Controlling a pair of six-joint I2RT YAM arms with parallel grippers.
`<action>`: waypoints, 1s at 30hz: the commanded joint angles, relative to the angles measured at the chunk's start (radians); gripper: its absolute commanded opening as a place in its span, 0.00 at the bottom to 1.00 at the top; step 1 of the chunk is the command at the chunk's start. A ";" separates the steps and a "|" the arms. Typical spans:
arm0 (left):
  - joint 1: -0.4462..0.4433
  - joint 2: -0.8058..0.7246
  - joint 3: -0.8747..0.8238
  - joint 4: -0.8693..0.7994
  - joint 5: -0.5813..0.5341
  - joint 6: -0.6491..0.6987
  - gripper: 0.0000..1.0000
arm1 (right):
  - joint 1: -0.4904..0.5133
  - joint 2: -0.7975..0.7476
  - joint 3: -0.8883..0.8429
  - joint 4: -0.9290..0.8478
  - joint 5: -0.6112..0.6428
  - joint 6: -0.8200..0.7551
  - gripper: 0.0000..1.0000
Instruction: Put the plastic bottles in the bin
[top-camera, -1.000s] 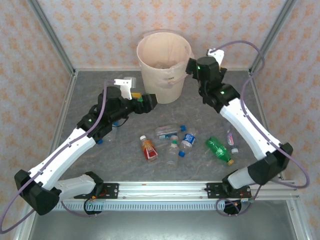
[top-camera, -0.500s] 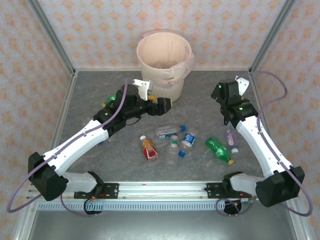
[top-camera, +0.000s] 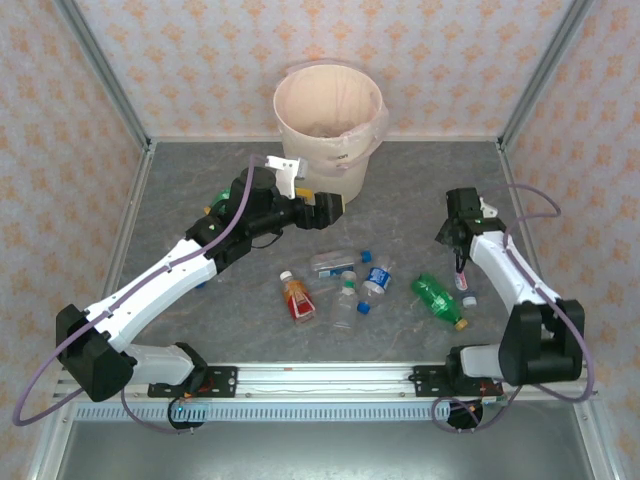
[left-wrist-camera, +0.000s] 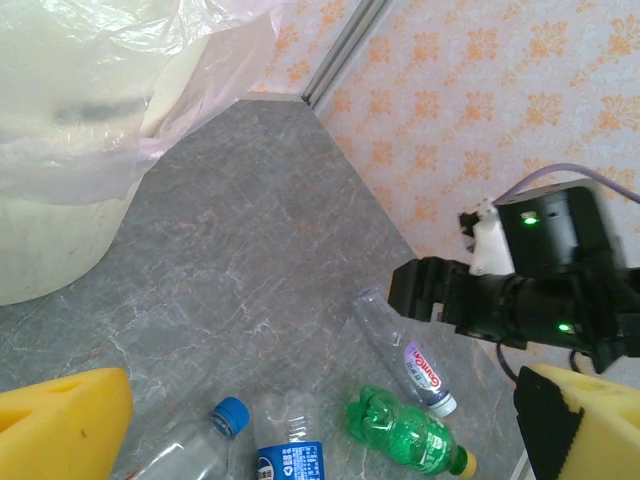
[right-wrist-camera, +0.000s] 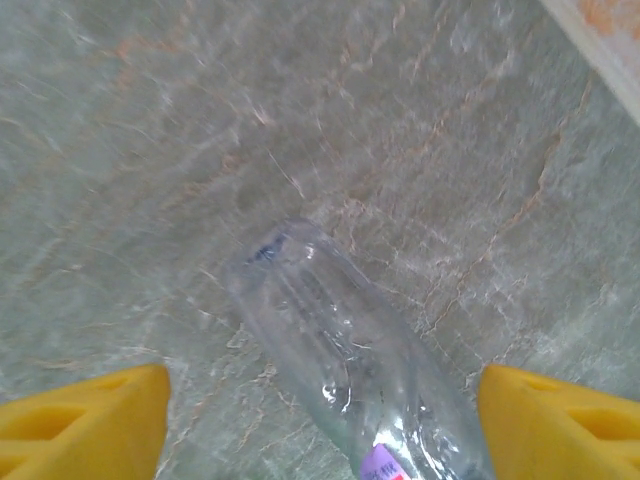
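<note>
The bin, a cream bucket with a pinkish liner, stands at the back. Several plastic bottles lie mid-table: a red-orange one, clear ones, a green one. At the right lies a clear bottle with a purple label. My right gripper hangs open low over it, a yellow finger on each side, not touching it. My left gripper is open and empty beside the bin's base.
A green bottle and a blue cap peek out beside the left arm. The right wall's metal rail runs close to the right gripper. Patterned walls enclose the grey table on three sides.
The right arm swung from beside the bin's rim down to the clear bottle at the right, its jaws narrowing somewhat. The left gripper moved right toward the bin's base, then held still.
</note>
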 joint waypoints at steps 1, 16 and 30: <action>-0.007 -0.018 0.028 0.007 -0.006 0.025 0.99 | -0.011 0.071 -0.003 0.011 -0.008 -0.026 0.78; -0.007 -0.105 -0.036 -0.012 -0.071 0.036 0.99 | -0.017 0.266 0.003 0.051 0.051 -0.011 0.75; -0.006 -0.132 -0.052 -0.019 -0.088 0.041 0.99 | -0.028 0.314 0.052 0.044 0.118 -0.001 0.63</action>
